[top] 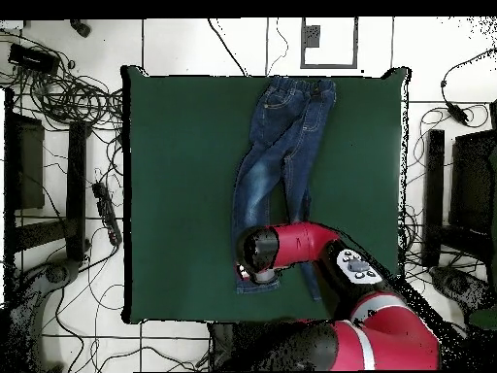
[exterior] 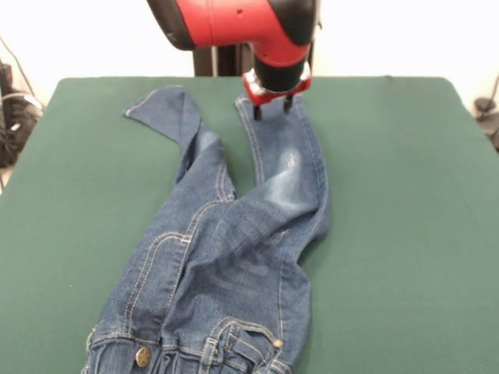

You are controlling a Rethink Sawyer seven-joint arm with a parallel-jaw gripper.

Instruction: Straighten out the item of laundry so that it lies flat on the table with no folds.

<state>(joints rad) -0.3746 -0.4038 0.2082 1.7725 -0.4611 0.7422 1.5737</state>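
Note:
The blue denim jeans (exterior: pixel 234 249) lie on the dark green table (exterior: pixel 405 202), with the waistband and metal button at the near edge and the legs running toward the robot. The left leg bends, and its end is turned over in a fold (exterior: pixel 168 109). The right leg has a whitish faded patch and creases near the crotch. My gripper (exterior: pixel 271 110) is open, with its two fingertips apart at the far cuff of the right leg. In the overhead view the jeans (top: pixel 281 155) run down from the top edge, and the arm (top: pixel 291 245) covers most of the gripper, with the cuff end showing just below it.
The table's edges (top: pixel 128 194) are well away from the jeans on both sides. Cables (top: pixel 68 97) and equipment lie on the floor around the table. The robot's pedestal (exterior: pixel 222 61) stands behind the far table edge.

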